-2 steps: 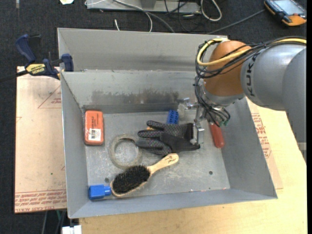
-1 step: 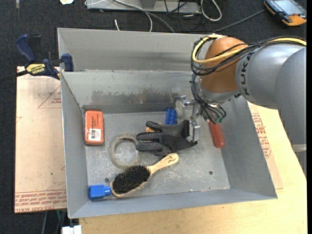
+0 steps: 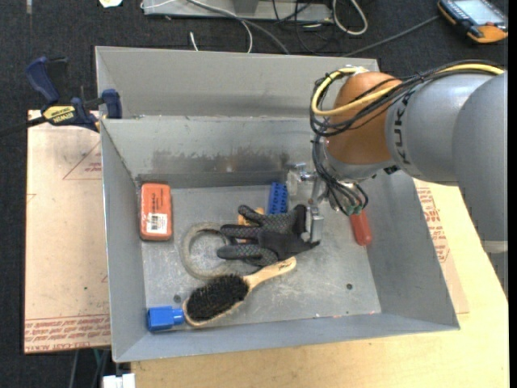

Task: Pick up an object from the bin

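Observation:
My gripper hangs low over the middle of the bin, at the right end of a black glove that lies flat with its glove-fingers pointing left. It is against or just above the glove's cuff; I cannot tell which. A blue toy brick stands just behind the glove, left of the gripper. A short red stick-shaped thing lies to the gripper's right. A hairbrush with a wooden handle and black bristles lies in front of the glove.
An orange block lies at the back left. A thin loop lies left of the glove, partly under it. A small blue piece sits at the front left corner. The arm with its orange cover and cables comes in from the right.

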Motion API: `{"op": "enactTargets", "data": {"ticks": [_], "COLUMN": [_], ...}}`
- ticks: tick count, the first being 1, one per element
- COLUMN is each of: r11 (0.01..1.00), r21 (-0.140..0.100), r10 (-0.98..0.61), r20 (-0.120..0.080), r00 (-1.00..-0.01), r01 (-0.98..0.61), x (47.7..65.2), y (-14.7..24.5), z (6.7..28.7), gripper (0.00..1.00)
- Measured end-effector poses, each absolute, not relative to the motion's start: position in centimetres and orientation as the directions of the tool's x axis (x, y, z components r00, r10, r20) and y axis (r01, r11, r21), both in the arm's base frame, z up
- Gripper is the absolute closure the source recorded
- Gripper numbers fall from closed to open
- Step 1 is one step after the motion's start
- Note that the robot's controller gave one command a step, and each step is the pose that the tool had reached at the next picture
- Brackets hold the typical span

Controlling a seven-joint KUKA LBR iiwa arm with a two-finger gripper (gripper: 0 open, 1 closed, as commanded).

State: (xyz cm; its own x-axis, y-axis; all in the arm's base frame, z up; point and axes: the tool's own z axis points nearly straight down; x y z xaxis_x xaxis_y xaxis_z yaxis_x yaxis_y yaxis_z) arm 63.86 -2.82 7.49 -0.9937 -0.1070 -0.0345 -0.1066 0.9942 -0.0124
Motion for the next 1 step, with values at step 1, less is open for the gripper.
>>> {"op": "enactTargets", "data": {"ticks": [1], "r11": [0.995], "r21": [-0.011], "r10": [-0.099], "r20": [-0.033], "r00": [-0.995], "r01": [-0.099], "x": [63.73], "y": [-2.57], "z": [7.45], "gripper": [0.0]}}
